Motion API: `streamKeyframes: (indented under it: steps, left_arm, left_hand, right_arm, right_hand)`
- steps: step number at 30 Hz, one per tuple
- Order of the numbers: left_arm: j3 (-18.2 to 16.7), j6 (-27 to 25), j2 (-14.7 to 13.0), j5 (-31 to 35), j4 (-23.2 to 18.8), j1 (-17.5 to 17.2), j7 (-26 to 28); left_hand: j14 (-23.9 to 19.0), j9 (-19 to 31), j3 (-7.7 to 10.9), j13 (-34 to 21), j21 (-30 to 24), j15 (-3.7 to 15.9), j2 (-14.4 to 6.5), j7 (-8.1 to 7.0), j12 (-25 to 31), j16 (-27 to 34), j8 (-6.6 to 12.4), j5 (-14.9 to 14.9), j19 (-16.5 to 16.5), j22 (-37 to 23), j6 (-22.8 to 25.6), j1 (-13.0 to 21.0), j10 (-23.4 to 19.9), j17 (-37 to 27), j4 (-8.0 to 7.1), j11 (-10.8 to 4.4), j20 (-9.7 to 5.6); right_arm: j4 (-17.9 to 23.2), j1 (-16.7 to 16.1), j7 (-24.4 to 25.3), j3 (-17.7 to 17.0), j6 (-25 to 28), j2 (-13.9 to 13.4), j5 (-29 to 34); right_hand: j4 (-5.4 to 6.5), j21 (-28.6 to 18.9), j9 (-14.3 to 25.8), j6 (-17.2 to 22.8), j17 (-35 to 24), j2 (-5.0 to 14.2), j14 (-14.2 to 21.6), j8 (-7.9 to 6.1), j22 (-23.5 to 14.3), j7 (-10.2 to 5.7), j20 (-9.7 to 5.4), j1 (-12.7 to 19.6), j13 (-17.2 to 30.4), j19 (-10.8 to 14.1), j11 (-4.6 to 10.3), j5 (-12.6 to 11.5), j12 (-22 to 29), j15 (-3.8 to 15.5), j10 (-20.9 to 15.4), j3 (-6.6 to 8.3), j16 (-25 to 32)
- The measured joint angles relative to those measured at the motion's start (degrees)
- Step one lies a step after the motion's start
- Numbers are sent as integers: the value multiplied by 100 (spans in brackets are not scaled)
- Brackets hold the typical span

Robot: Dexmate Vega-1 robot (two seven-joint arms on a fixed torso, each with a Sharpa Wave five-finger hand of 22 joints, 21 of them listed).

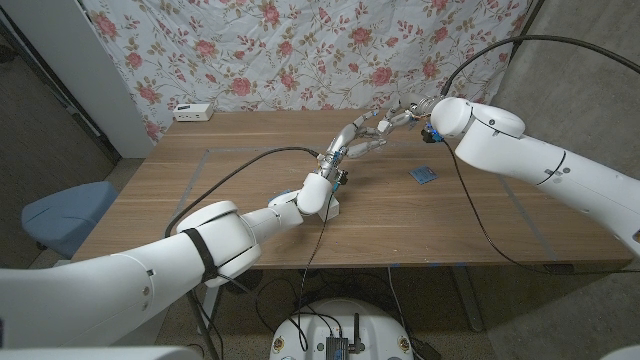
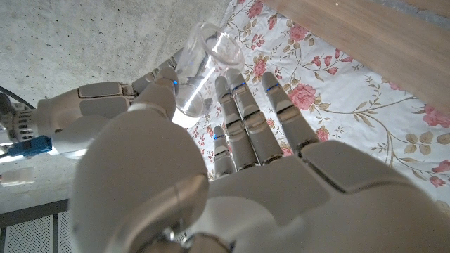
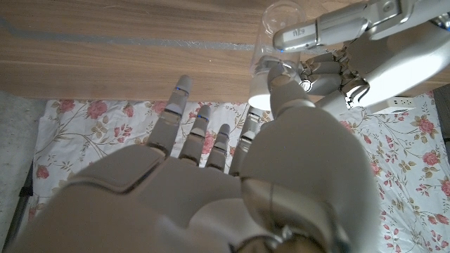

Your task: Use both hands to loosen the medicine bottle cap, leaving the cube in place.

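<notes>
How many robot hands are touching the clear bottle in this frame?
2. The left hand and the right hand meet at the clear bottle, lifted above the table's far side; wrist views show fingers of both on it.

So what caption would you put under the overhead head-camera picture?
Both robot hands, left hand and right hand, meet on a clear medicine bottle above the table, blue square untouched.

Both arms reach over mid-table, left hand (image 1: 352, 141) and right hand (image 1: 400, 118) meeting raised, fingers (image 2: 275, 105) extended.
</notes>
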State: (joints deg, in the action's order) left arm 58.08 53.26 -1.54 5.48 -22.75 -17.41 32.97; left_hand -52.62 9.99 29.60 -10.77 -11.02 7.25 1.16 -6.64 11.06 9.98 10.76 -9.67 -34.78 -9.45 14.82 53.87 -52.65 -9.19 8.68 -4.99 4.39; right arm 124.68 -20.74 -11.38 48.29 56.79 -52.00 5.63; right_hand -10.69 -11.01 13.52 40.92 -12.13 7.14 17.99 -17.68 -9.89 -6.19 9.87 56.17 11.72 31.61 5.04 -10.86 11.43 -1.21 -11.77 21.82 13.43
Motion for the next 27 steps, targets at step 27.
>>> streamKeyframes:
  steps: [27]
  left_arm:
    - [-12,19,10,21,6,11,-1]
  left_hand:
    - [0,0,-2,-4,0,0,28,0,-2,0,0,-12,0,0,0,-26,0,0,2,0,0]
  right_arm:
    - [-42,-12,-208,-111,-176,-61,-142]
  right_hand:
    - [26,0,-31,-265,-81,306,-143,100,0,-267,-103,637,-27,-122,176,-155,-21,143,115,310,-39]
